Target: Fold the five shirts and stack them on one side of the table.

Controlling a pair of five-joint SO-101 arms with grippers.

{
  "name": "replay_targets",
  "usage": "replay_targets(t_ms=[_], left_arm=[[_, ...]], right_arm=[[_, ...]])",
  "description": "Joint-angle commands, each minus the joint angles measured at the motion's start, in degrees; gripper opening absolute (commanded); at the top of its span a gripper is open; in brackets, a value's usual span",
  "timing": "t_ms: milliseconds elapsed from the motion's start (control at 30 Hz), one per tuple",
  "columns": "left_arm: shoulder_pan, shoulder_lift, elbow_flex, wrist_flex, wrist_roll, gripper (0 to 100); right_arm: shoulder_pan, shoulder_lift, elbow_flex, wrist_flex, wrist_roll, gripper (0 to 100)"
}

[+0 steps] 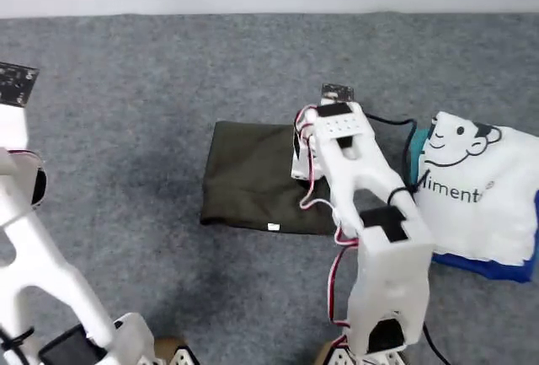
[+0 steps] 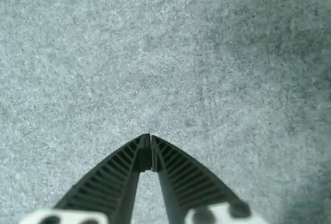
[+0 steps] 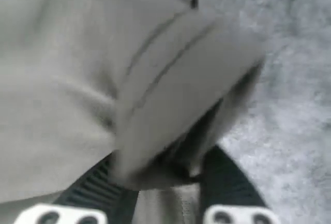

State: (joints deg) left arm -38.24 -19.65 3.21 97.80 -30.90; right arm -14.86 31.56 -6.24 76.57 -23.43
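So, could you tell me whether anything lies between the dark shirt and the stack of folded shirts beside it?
Only the right arm and its cable do. The right gripper is closing on the dark shirt at its edge facing the stack, and the strip of grey table between them shows only the arm and its black cable.

Table [image 1: 126, 112] is covered in grey felt-like fabric, rough and matt. Olive shirt [image 1: 253, 175] is noted as soft matt cloth, white shirt [image 1: 480, 205] as smoother printed cloth. Arm [image 1: 383, 272] is cased in smooth white plastic. Left gripper [image 2: 151, 147] is made of ribbed matt black plastic.
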Motion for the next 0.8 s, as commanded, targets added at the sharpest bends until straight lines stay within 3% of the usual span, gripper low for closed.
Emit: replay_targets(t_ms=[0, 200, 300, 433, 567, 767], left_arm=[[-0.1, -1.9, -0.1, -1.1, -0.5, 1], [-0.1, -1.9, -0.1, -1.1, -0.5, 1], [-0.1, -1.9, -0.1, -1.1, -0.5, 1], [-0.1, -1.9, -0.1, -1.1, -0.5, 1], [-0.3, -2.0, -0.1, -0.9, -0.5, 1], [-0.4, -2.2, -0.1, -0.7, -0.5, 1]], right_arm=[[-0.3, 5.9, -8.5, 6.9, 1.9, 1.3], [-0.1, 7.8, -16.2, 12.4, 6.9, 0.9], [0.8, 7.8, -19.7, 14.0, 13.3, 0.9], [3.2, 8.3, -25.3, 13.8, 35.5, 0.9], [7.2, 8.3, -29.5, 6.3, 57.1, 0.9], [8.5, 8.4, -31.6, -8.5, 79.4, 0.9]])
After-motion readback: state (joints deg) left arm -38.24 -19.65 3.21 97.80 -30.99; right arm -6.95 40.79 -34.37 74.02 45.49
